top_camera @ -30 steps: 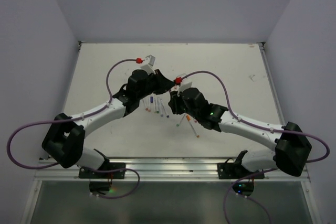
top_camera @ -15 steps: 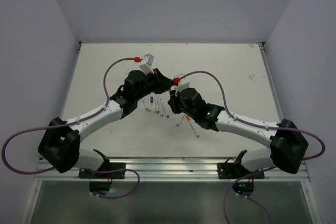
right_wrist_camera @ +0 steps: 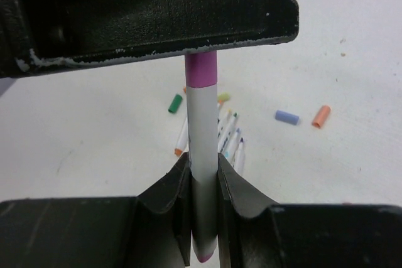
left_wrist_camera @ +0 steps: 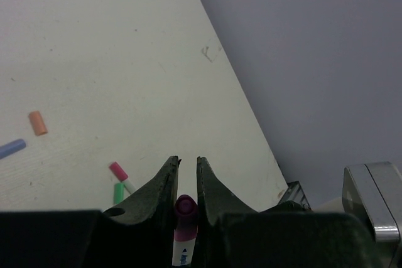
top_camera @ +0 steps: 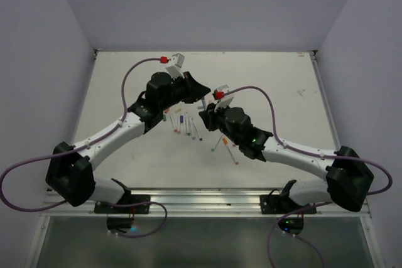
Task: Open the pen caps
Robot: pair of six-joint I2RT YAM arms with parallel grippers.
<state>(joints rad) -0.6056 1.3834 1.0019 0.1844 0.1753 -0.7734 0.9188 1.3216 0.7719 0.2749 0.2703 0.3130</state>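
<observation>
The white barrel [right_wrist_camera: 202,155] ran straight up the middle of the right wrist view, its pink cap [right_wrist_camera: 201,70] at the top end. The right pincer [right_wrist_camera: 202,161] was clamped narrowly on the white barrel. The left pincer [left_wrist_camera: 186,161] was closed on the pink cap (bottom centre of its own view). A blue cap [right_wrist_camera: 287,117] and an orange cap [right_wrist_camera: 321,116] lay on the tabletop [top_camera: 276,92], which stretched open toward the upper right of the top view.
</observation>
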